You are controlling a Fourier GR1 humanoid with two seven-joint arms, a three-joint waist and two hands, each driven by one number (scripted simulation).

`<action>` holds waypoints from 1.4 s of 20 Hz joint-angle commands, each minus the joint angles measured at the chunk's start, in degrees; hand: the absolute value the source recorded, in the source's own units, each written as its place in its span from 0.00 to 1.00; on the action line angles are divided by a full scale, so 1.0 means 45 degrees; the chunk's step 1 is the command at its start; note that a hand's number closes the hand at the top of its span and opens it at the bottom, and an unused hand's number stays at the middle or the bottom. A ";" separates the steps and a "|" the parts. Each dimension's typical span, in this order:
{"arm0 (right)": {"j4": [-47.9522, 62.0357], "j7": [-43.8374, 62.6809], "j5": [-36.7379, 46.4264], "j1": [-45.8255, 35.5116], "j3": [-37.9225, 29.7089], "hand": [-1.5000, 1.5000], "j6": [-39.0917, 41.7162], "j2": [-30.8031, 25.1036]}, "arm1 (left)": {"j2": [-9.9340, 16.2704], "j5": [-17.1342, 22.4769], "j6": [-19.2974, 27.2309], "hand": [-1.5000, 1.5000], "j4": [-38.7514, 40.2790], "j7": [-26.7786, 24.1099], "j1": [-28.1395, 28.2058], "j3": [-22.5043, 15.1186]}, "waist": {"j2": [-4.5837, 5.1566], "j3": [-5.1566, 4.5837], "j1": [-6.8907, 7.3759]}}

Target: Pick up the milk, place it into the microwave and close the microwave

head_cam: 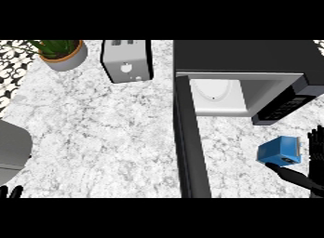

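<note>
Blue milk carton point(280, 152) on the speckled worktop point(96, 135), just in front of the microwave point(251, 74), to the right of its wide-open door point(191, 144). Right hand point(320, 169) just beside the carton, fingers straight and upright, thumb stretched under its near edge, nothing grasped. Left hand point(5, 192) only fingertips at the lower left edge, state impossible to tell; toaster point(126, 60) and potted plant point(60, 52) at the back.

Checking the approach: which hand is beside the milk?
The right hand, open beside the blue milk carton; the left hand only peeks in bottom-left.
</note>
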 commanded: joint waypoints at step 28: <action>-0.1341 -0.1896 -0.0985 -0.0185 0.1715 1.00 0.3809 0.0063 | -0.0017 0.0765 -0.0729 0.00 0.0963 -0.0665 -0.0072 0.0773 | -0.0033 -0.0015 -0.0055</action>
